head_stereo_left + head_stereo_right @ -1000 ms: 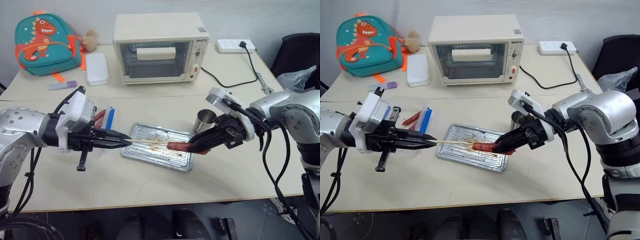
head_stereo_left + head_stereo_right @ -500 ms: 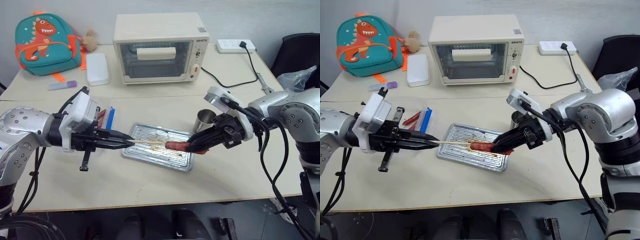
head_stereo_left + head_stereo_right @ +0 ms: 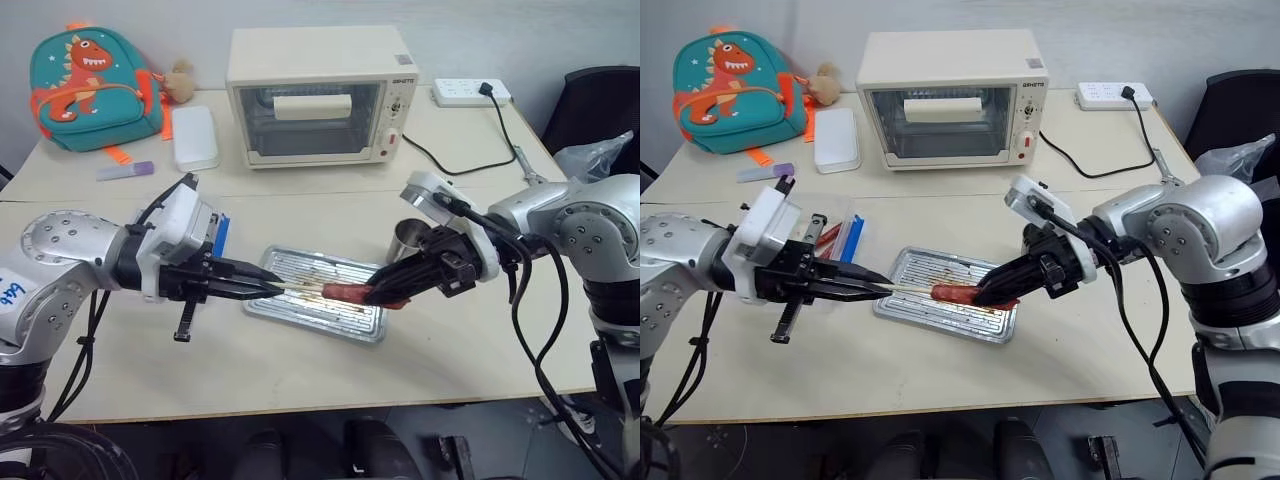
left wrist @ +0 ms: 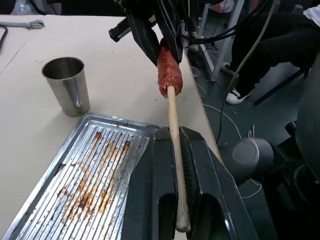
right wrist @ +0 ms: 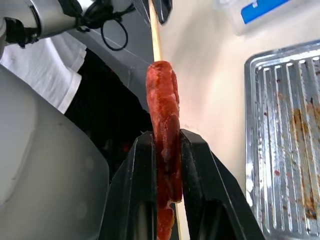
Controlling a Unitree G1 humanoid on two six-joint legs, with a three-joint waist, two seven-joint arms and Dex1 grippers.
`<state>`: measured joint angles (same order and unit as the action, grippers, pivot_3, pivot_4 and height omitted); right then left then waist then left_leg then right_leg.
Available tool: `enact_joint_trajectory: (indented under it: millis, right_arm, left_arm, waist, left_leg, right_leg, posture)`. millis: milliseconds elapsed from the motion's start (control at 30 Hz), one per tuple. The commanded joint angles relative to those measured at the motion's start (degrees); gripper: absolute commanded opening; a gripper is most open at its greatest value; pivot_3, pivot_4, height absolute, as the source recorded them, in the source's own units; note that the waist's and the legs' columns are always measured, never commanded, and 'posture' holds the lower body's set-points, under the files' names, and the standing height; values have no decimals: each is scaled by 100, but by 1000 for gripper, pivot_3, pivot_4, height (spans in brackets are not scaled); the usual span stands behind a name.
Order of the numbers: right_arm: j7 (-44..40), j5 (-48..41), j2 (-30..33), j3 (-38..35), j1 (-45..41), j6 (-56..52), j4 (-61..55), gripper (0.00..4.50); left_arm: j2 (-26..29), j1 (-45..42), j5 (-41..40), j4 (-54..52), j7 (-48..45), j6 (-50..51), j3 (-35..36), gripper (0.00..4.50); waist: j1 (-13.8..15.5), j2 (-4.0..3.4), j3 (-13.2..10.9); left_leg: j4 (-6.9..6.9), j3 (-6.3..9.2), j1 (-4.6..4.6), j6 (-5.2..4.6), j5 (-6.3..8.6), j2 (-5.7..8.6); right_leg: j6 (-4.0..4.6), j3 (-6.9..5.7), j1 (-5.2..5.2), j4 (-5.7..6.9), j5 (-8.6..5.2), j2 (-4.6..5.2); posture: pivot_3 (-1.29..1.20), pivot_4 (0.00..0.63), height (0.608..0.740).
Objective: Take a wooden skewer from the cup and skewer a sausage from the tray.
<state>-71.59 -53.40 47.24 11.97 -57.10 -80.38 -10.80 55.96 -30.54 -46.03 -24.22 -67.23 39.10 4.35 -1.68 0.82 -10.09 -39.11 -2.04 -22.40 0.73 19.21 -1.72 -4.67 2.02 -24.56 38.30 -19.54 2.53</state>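
My left gripper (image 3: pixel 272 290) is shut on the wooden skewer (image 4: pixel 173 125) and holds it level above the tray (image 3: pixel 300 310). The skewer runs from the near end deep into the reddish-brown sausage (image 3: pixel 345 293). My right gripper (image 3: pixel 377 292) is shut on the sausage's other end, facing the left one over the tray's right part. From the right wrist the sausage (image 5: pixel 163 110) stands between my fingers with the skewer (image 5: pixel 155 30) entering its far end. The steel cup (image 3: pixel 410 240) stands upright just behind my right gripper, off the tray's far right corner.
A clear container with blue edges (image 3: pixel 845 240) sits behind my left hand. At the back of the table stand a toaster oven (image 3: pixel 318 95), a white box (image 3: pixel 194 138), a teal backpack (image 3: pixel 95 85) and a power strip (image 3: pixel 470 92) with its cable.
My left gripper has moved right with the skewer, toward the sausage. The bare stretch of skewer between it and the sausage is shorter. The right gripper has stayed nearly in place.
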Motion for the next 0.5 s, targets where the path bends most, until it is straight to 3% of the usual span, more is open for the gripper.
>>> enact_joint_trajectory:
  millis: [33,500]
  right_arm:
    - [86,-268,-107,-326,-201,-137,-90,564]
    - [304,-465,-151,-438,-225,-252,-164,564]
  left_arm:
    - [-127,-189,69,-77,-25,-102,-97,0]
    - [-281,-243,140,-57,-61,-71,-135,0]
  waist:
    - [0,0,0]
    - [-2,0,0]
  left_leg:
    - [0,0,0,0,0,0]
    - [-1,0,0,0,0,0]
  right_leg:
    - [0,0,0,0,0,0]
    - [0,0,0,1,0,0]
  posture:
    - [0,150,740]
    - [0,150,740]
